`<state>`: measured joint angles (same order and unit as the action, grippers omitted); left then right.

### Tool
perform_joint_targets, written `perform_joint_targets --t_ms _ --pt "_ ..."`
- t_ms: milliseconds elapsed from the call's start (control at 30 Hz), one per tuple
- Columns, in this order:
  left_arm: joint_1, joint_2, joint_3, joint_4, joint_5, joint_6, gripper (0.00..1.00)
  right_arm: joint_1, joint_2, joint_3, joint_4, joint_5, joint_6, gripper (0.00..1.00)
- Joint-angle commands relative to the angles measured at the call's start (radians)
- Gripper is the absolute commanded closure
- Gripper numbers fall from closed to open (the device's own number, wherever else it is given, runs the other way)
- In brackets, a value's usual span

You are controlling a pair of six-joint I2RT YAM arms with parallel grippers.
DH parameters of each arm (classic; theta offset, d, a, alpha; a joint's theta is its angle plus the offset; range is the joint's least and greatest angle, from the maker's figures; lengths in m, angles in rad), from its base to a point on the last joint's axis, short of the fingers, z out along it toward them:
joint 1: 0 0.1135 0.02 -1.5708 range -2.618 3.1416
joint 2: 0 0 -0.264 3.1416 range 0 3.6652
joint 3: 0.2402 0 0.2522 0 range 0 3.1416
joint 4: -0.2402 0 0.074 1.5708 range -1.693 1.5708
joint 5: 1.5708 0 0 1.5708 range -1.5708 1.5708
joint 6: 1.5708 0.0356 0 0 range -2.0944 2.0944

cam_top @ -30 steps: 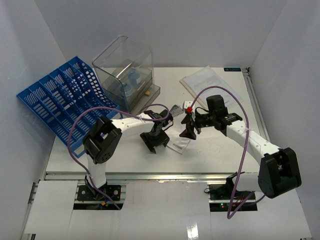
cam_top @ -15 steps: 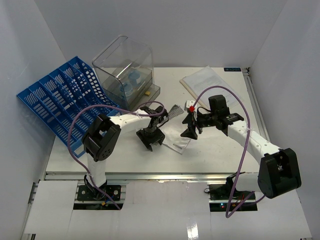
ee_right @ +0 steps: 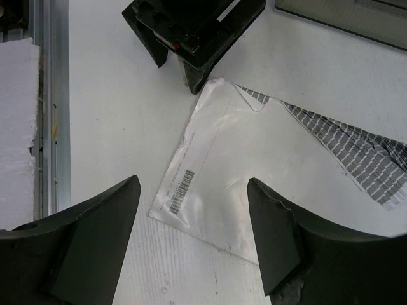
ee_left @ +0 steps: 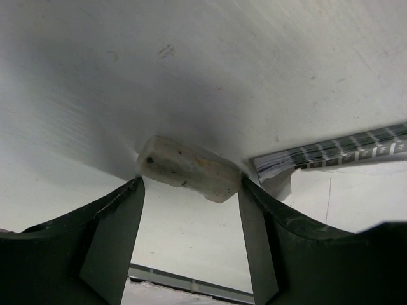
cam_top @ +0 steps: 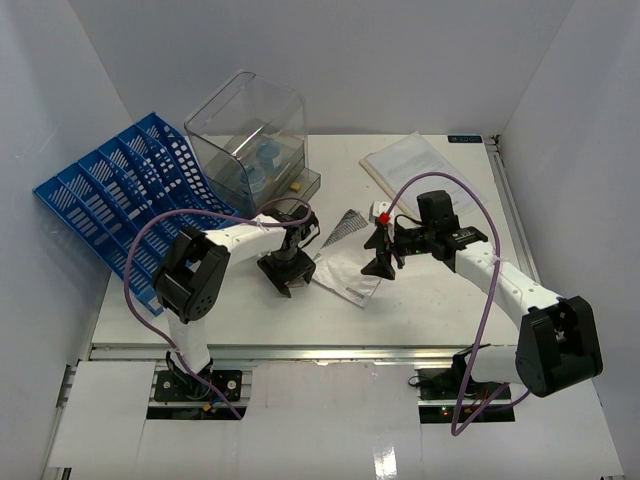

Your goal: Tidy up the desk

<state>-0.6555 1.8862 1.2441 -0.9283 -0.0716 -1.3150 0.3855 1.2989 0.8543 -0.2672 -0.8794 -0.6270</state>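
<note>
The desk (cam_top: 440,300) is a white tabletop with a metal rail along its near edge. My left gripper (cam_top: 283,272) is low over its middle, left of a white plastic bag (cam_top: 345,272). In the left wrist view the left gripper (ee_left: 189,184) is shut on a dirty whitish eraser block (ee_left: 189,168), which spans from one fingertip to the other. My right gripper (cam_top: 380,262) hangs over the bag's right edge. Seen from the right wrist, the right gripper (ee_right: 194,184) is open and empty above the plastic bag (ee_right: 222,171).
A black-and-white patterned sheet (cam_top: 340,225) lies behind the bag. A white booklet (cam_top: 410,165) lies at the back right. A clear plastic bin (cam_top: 248,140) stands at the back, and a blue slotted rack (cam_top: 120,200) leans at the left. White foam (ee_right: 13,127) borders the near rail.
My left gripper has moved left and slightly back with the eraser, away from the bag, which now shows more fully. The right arm has hardly moved.
</note>
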Motion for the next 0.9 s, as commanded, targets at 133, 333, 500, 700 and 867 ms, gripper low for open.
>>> perform_joint_targets --t_ms 133,333,500,700,867 --pt "0.042 0.007 -0.120 0.036 -0.215 -0.018 0.20 -0.007 -0.023 -0.015 0.018 -0.039 0.013 0.26" --pt "0.048 -0.009 -0.129 0.052 -0.217 -0.081 0.21 -0.007 -0.018 -0.017 0.019 -0.041 0.015 0.26" --pt "0.050 -0.024 -0.144 0.098 -0.199 -0.149 0.25 -0.007 -0.018 -0.017 0.019 -0.039 0.014 0.26" --pt "0.053 0.007 -0.112 0.103 -0.185 -0.120 0.27 -0.007 -0.018 -0.018 0.019 -0.039 0.013 0.26" --pt "0.053 0.010 -0.120 0.119 -0.174 -0.038 0.37 -0.008 -0.023 -0.017 0.020 -0.039 0.013 0.26"
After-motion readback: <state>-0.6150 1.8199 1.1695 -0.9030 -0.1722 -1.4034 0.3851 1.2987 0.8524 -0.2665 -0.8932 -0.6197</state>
